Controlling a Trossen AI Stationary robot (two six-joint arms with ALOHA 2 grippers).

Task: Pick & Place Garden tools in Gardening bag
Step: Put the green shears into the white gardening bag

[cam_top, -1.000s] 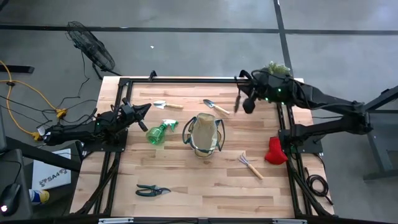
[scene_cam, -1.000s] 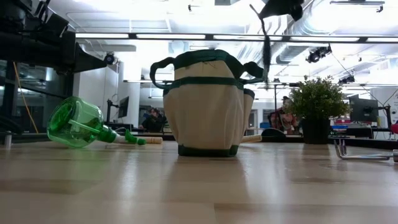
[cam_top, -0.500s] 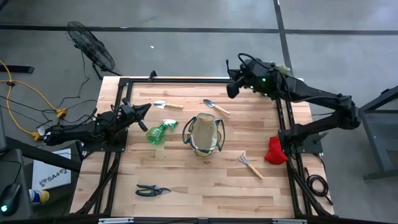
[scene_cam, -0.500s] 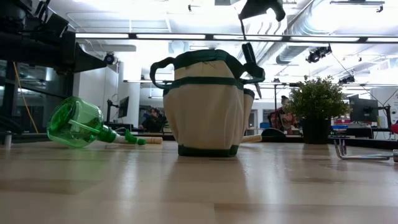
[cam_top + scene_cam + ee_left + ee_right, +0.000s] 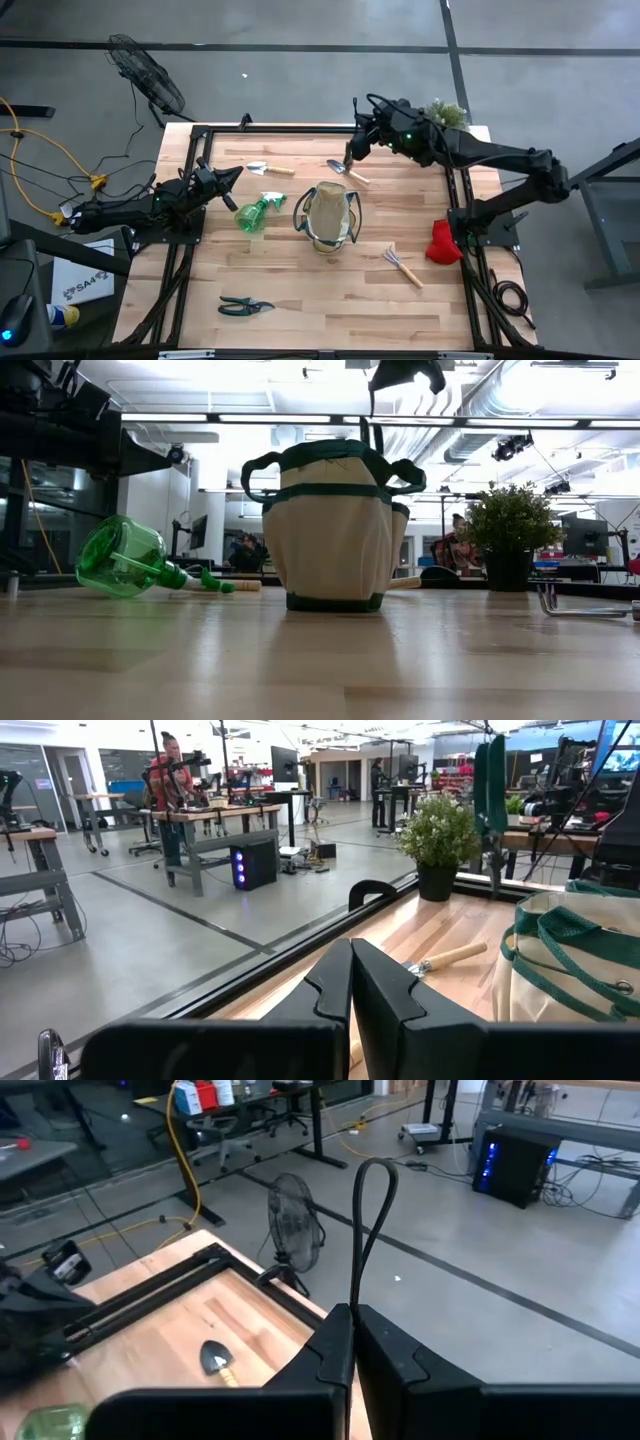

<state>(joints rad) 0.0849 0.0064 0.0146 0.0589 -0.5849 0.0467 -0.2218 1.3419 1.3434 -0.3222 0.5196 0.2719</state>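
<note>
- Wooden desk under bright shop lights carries the gardening bag upright at its middle.
- Right hand hangs high beyond the bag, pinched on a thin black loop; stiff, light, loop end up.
- Spray bottle, trowels, rake, pruners and red glove lie around.
- Left hand waits closed, empty.
</note>
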